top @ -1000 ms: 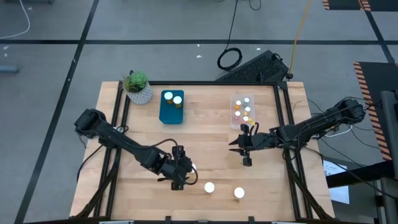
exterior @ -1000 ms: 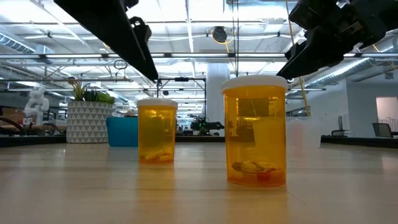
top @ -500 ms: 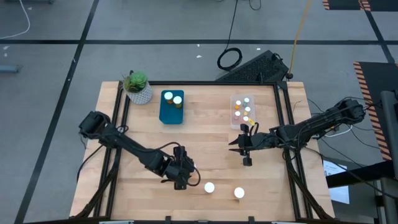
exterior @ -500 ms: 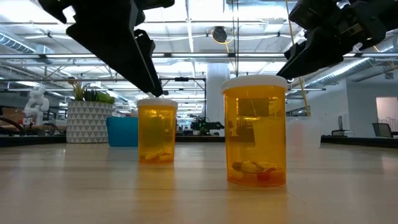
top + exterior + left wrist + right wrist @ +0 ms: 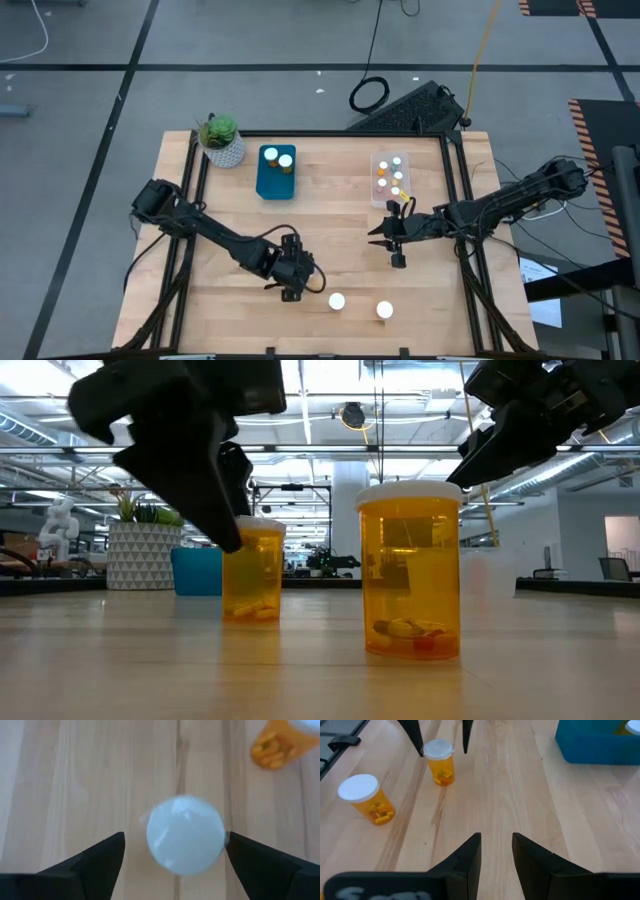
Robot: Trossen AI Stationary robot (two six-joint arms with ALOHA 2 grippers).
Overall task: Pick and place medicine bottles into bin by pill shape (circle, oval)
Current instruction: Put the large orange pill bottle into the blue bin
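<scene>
Amber bottle stands between the spread left hand, bare wood all round.

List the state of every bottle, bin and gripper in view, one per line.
Left gripper: open, fingers either side of a bottle, not touching it.
Right gripper: open, empty.
Bottle by left gripper: upright, capped.
Second loose bottle: upright, capped.
Blue bin: holds two bottles.
Clear bin: holds several bottles.
</scene>
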